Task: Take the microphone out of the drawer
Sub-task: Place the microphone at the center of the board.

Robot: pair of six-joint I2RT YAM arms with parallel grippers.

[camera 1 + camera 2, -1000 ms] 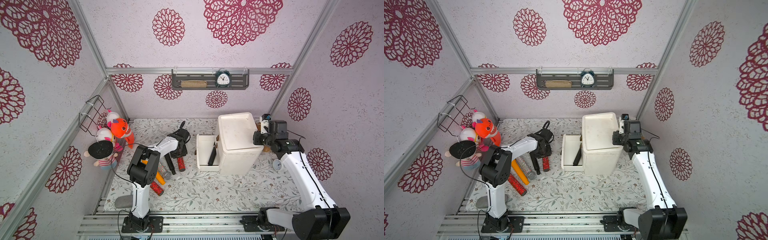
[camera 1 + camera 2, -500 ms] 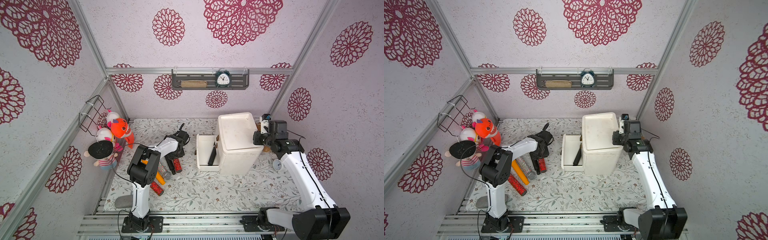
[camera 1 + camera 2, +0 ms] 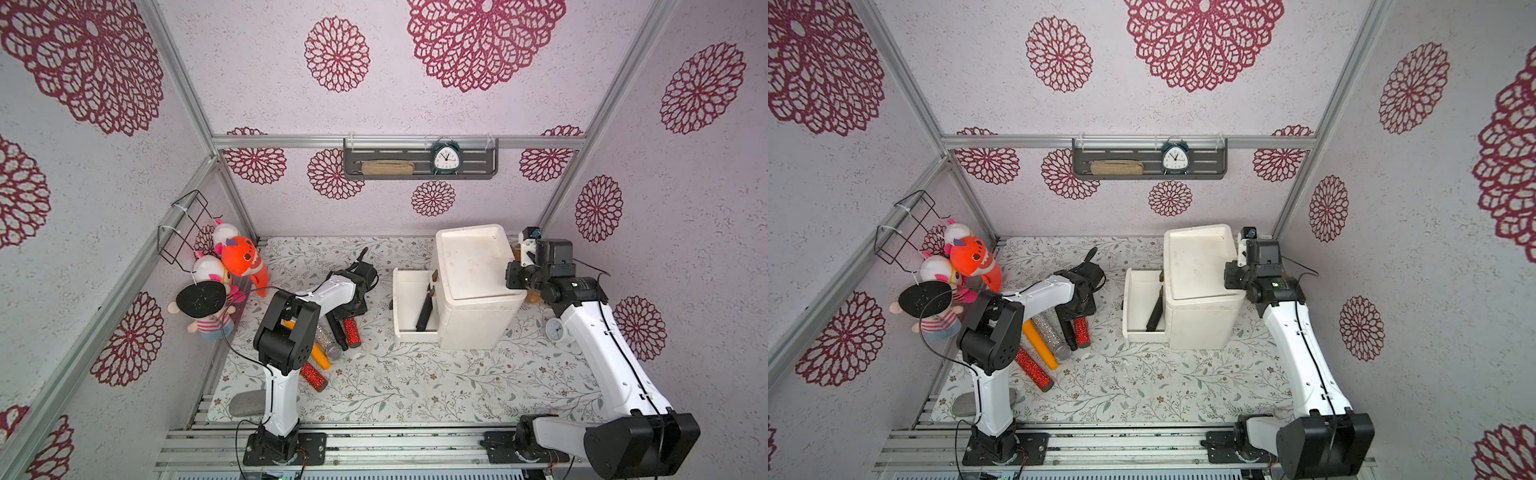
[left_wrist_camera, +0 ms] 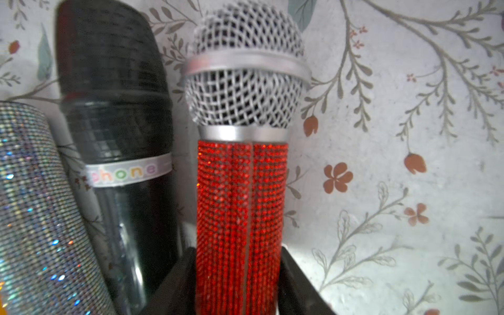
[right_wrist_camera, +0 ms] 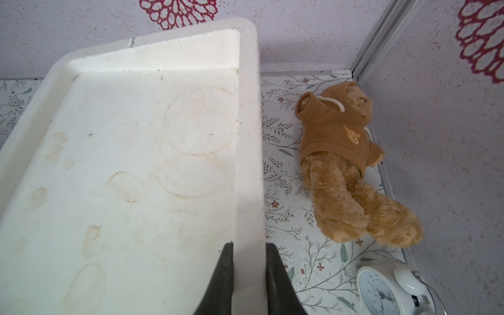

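All but done: red microphone [image 4: 240, 191] down on table between tips of left claw [image 4: 237, 253], black microphone [image 4: 117, 122] just beside; grasping or releasing, unclear.

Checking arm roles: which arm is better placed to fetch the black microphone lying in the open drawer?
Probably left. The left gripper is on the open side of the drawer, merely flanking the red microphone; the right gripper is shut on the cabinet rim, on its far side.

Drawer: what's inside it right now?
One slim black object lies slanted in the open drawer; otherwise bare white floor. Its rear part under the white cabinet is hidden.
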